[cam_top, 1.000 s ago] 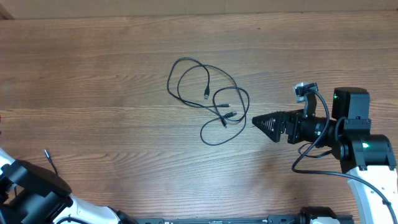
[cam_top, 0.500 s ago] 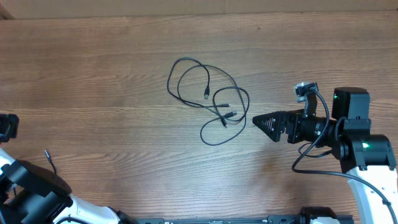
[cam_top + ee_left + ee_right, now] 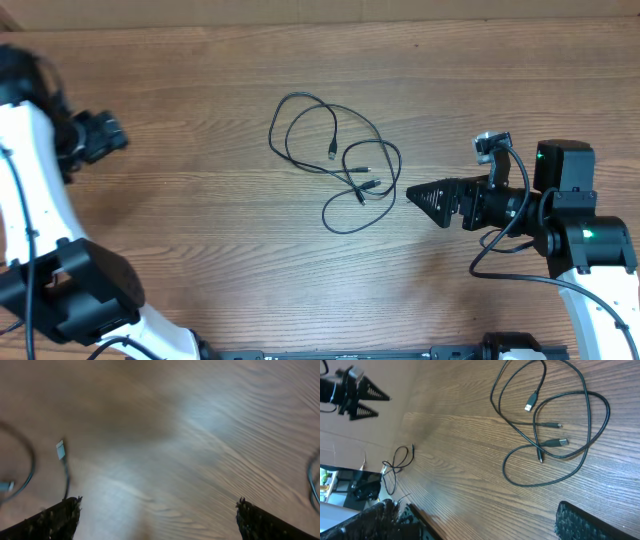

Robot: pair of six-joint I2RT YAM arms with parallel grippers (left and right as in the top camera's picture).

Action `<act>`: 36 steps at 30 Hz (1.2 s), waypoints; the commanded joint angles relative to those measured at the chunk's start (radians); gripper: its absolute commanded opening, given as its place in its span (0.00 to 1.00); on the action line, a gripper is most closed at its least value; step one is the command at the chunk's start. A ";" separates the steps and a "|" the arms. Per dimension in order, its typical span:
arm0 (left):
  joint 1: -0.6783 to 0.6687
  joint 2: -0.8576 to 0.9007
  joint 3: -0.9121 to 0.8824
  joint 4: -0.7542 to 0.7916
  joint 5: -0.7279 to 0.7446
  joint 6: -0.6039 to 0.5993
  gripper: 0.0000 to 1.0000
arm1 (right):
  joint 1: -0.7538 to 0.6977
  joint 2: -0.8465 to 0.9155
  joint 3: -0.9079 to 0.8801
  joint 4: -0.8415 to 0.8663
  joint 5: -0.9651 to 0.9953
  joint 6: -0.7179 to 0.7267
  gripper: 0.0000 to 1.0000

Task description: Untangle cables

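Cables: thin black looping cords (image 3: 370,186) are lying tangled on the brown wooden desk (image 3: 200,260), near the right pincer (image 3: 425,197), just ahead of its tips.
Handling: probably light, limp and prone to snagging; gripping beside a small plug (image 3: 530,408) is looking safest.
Pincers: both are gaping wide and holding nothing; the left pincer (image 3: 98,135) is hovering well apart from the cords.
Unclear: motion is blurring the left wrist view, and which cord is crossing over which is hard to tell.

Looping black cables (image 3: 370,186) on wooden table (image 3: 200,250)

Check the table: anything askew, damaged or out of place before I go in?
Nothing stands out. The cables lie flat on the table, most in one loose tangle and one apart at the left, with no visible damage. The left end effector and right end effector are both open and apart from them.
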 commanded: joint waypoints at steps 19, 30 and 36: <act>-0.829 0.287 0.008 0.279 0.030 -0.034 1.00 | 0.004 -0.003 0.023 -0.009 0.000 -0.004 1.00; -0.899 0.412 0.008 0.341 0.030 -0.222 1.00 | 0.004 -0.003 0.023 -0.009 0.000 -0.004 1.00; -0.901 0.419 0.008 0.315 0.030 -0.243 1.00 | 0.004 -0.003 0.023 -0.009 0.000 -0.004 1.00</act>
